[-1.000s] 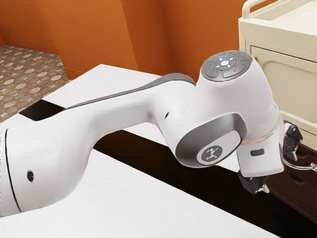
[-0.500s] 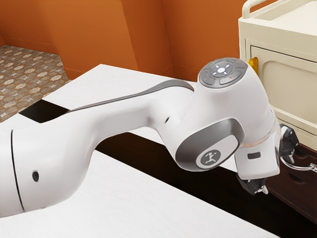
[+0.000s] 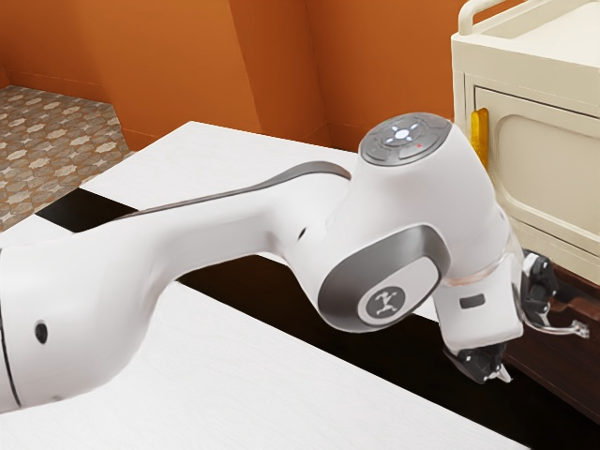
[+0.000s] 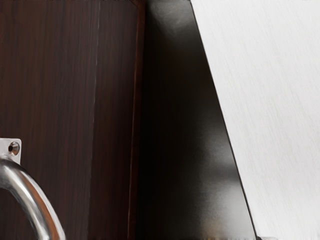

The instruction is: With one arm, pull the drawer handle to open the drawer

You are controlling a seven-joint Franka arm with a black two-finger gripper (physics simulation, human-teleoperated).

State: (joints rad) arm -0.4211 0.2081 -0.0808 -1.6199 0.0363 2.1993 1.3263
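Observation:
At the exterior view's right, my gripper (image 3: 528,339) stands with its black fingers wide apart. The curved silver handle (image 3: 555,328) reaches from the gripper's far finger toward the exterior view's right; its contact with the fingers is hidden. Behind it is the dark brown drawer (image 3: 553,361), and a reddish-brown edge by the handle stands out from the cabinet. In the wrist view, the handle (image 4: 37,200) curves away from a screwed metal plate on the dark wood (image 4: 50,75).
A cream cart (image 3: 544,169) with a yellow piece on its door stands behind the hand. The white tabletop (image 3: 187,366) lies under the arm, and a black gap (image 3: 375,347) runs between white surfaces. Orange walls (image 3: 281,75) rise at the back.
My hand has moved toward the exterior view's left and slightly down. The handle has shifted the same way, and a reddish-brown drawer edge has come into view beside it.

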